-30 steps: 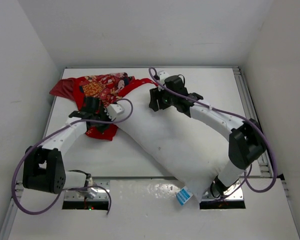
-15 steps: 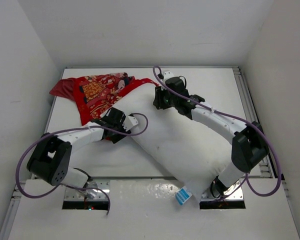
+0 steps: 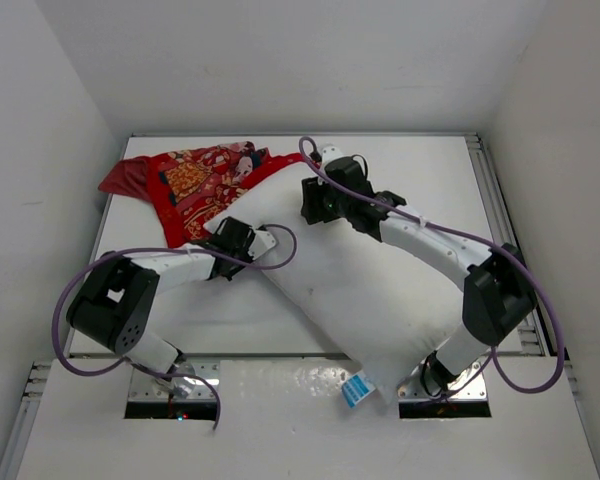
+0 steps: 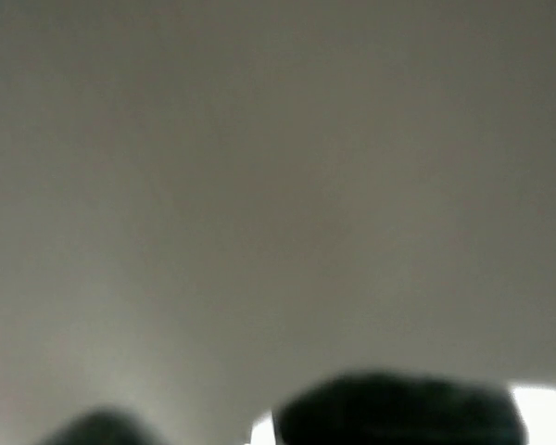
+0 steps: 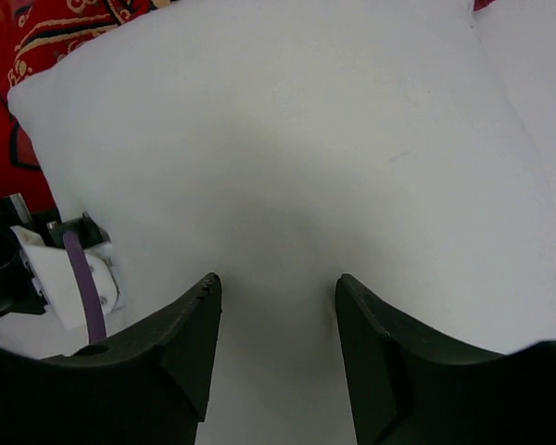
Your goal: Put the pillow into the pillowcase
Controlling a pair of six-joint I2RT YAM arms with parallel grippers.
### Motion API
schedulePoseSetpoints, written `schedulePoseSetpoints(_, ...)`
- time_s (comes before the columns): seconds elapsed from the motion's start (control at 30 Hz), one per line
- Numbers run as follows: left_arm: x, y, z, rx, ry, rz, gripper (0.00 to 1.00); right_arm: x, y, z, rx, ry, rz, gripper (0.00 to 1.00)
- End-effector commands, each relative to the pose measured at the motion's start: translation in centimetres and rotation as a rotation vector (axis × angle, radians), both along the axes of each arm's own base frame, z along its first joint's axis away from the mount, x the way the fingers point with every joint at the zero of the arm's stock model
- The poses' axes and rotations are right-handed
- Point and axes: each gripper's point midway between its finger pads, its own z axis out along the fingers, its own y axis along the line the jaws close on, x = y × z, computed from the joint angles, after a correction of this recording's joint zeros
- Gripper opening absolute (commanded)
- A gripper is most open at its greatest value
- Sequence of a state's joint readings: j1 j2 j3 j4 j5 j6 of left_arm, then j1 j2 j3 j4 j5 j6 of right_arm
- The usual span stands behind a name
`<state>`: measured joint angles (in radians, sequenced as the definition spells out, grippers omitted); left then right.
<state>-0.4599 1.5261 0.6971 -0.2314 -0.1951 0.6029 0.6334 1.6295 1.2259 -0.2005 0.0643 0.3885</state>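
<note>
Right gripper (image 5: 273, 287): logged with jaws parted, empty, tips held above pillow (image 3: 365, 290) near its far end. Left gripper (image 3: 232, 238): sat low against pillow's left edge, just near of pillowcase (image 3: 195, 180); own view mostly grey blur, so parted or closed could not be told. Pillow: lay outside the case, long axis diagonal from far-left to near-right, tag (image 3: 358, 388) at near end, past table's (image 3: 430, 170) near edge. Pillowcase: lay crumpled far-left, touching pillow's far corner; nothing seen inside. Judged: case lay far-left of both grippers, left one nearer
</note>
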Motion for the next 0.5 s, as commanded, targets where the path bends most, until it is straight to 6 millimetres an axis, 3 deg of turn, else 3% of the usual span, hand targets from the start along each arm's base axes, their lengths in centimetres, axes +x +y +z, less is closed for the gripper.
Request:
schedulePoseSetpoints(0.0,0.1,2.2,-0.6,0.051,0.004,0.072,0.0,0.2,1.2,2.5,0.003,-0.048,0.028,0.54)
schedulePoseSetpoints(0.07,-0.2,1.7,-0.2,0.002,0.038,0.054,0.0,0.4,1.3,2.8,0.001,-0.055,0.033,0.55)
schedulePoseSetpoints(0.13,-0.2,1.4,1.7,-0.056,0.053,0.039,0.0,0.4,1.6,2.8,0.004,-0.055,0.041,0.56)
schedulePoseSetpoints(0.17,-0.2,0.2,2.7,-0.134,0.067,-0.002,0.0,0.5,1.6,3.0,0.008,-0.059,0.039,0.57)
schedulePoseSetpoints(0.2,0.8,0.0,5.3,-0.196,0.025,-0.006,0.0,0.6,1.7,3.2,0.01,-0.065,0.045,0.57)
schedulePoseSetpoints(0.27,0.1,-1.0,7.9,-0.313,0.054,-0.063,0.0,0.8,2.0,3.8,0.01,-0.076,0.06,0.59)
schedulePoseSetpoints(0.3,1.0,-0.5,10.9,-0.364,-0.006,-0.059,0.0,0.9,2.0,3.6,0.009,-0.071,0.063,0.62)
schedulePoseSetpoints(0.33,0.3,-1.2,12.3,-0.43,0.012,-0.101,0.0,1.1,2.5,4.2,0.028,-0.073,0.09,0.64)
schedulePoseSetpoints(0.4,-0.2,-0.4,13.2,-0.488,0.023,-0.088,0.0,1.1,3.2,4.9,0.066,-0.072,0.127,0.69)
schedulePoseSetpoints(0.47,-1.2,-0.5,12.8,-0.55,0.066,-0.099,0.0,1.0,4.8,6.4,0.113,-0.097,0.198,0.77)
